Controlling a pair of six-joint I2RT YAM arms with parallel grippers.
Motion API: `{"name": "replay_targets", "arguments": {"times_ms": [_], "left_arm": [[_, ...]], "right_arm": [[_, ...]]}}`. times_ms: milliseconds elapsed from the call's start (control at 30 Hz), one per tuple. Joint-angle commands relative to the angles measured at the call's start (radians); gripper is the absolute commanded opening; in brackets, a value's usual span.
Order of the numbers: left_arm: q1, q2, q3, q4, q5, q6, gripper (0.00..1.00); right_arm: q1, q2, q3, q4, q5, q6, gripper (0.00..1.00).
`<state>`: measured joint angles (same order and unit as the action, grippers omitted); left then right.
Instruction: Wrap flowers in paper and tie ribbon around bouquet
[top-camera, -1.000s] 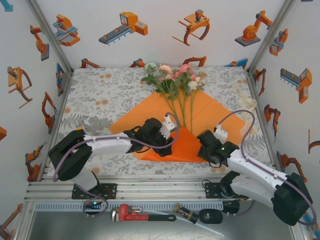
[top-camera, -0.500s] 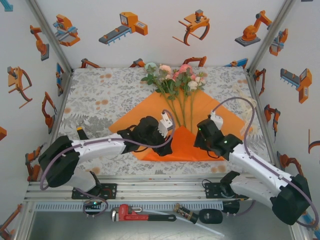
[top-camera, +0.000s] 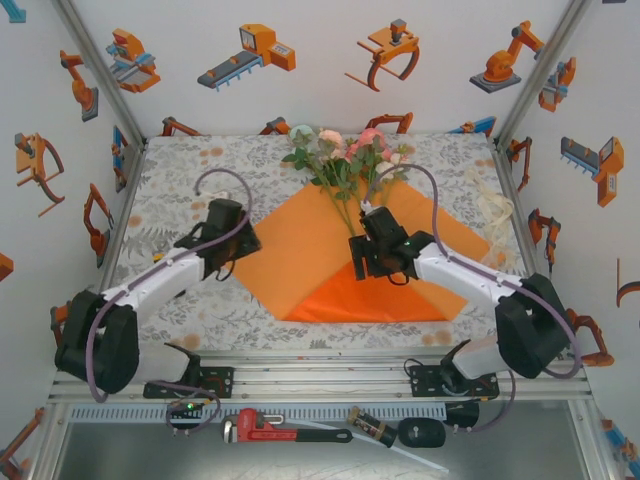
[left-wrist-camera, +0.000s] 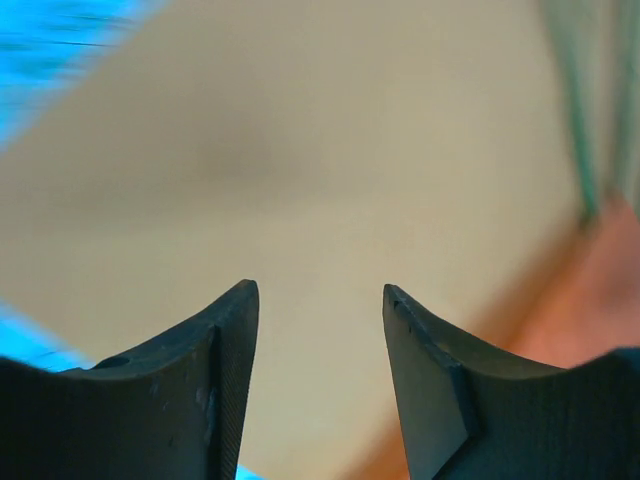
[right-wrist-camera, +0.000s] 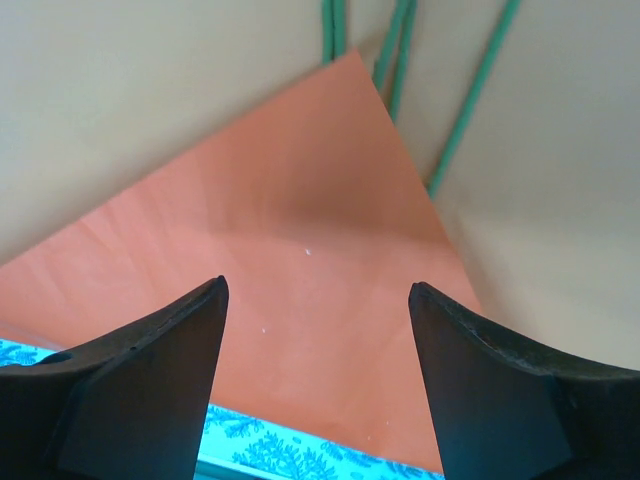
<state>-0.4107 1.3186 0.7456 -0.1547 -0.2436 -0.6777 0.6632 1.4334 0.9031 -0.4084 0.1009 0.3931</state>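
Note:
The orange paper (top-camera: 300, 235) lies as a diamond on the tablecloth, its near corner folded up into a darker flap (top-camera: 375, 298). The flowers (top-camera: 345, 155) lie at the far corner, and their green stems (right-wrist-camera: 470, 110) run down under the flap's tip. The left gripper (top-camera: 232, 255) hovers over the paper's left corner, open and holding nothing (left-wrist-camera: 320, 290). The right gripper (top-camera: 362, 262) is low over the flap (right-wrist-camera: 310, 250), jaws wide open and empty (right-wrist-camera: 318, 285). The cream ribbon (top-camera: 497, 208) lies bunched by the right wall.
White walls with aluminium posts close in the table on three sides. A red pipe wrench (top-camera: 285, 428) and small tools lie on the ledge in front of the arm bases. Bare tablecloth (top-camera: 175, 195) stretches left of the paper.
The left gripper has swung from the paper's middle out to its left corner. The right gripper has moved from the near right in over the flap, and its jaws have opened wider.

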Motion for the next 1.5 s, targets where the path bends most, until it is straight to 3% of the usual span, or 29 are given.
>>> {"name": "replay_targets", "arguments": {"times_ms": [0,167,467,733,1000,1133,1300,1467], "left_arm": [[0.085,-0.024,-0.039,-0.088,-0.104,-0.079,0.52],[0.167,0.026,-0.039,-0.067,-0.097,-0.020,0.58],[0.167,0.152,-0.066,0.095,0.054,-0.027,0.63],[0.132,0.212,-0.105,0.139,0.220,-0.130,0.58],[0.043,0.069,-0.152,0.194,0.361,-0.330,0.58],[-0.055,0.023,-0.156,0.170,0.362,-0.412,0.62],[-0.152,-0.046,-0.186,0.061,0.278,-0.473,0.63],[-0.162,-0.105,-0.188,-0.007,0.234,-0.461,0.49]], "right_arm": [[-0.002,0.022,0.032,0.001,0.024,-0.045,0.67],[-0.002,0.030,0.019,0.002,0.036,-0.033,0.66],[-0.002,0.032,0.004,0.008,0.035,-0.011,0.65],[-0.002,0.024,-0.021,0.014,0.042,0.016,0.64],[-0.002,0.046,-0.038,0.035,0.040,0.031,0.64],[-0.003,0.064,-0.041,0.050,0.051,0.038,0.64],[-0.002,0.089,-0.041,0.066,0.084,0.043,0.63],[-0.002,0.046,-0.036,0.027,0.115,0.063,0.63]]}}
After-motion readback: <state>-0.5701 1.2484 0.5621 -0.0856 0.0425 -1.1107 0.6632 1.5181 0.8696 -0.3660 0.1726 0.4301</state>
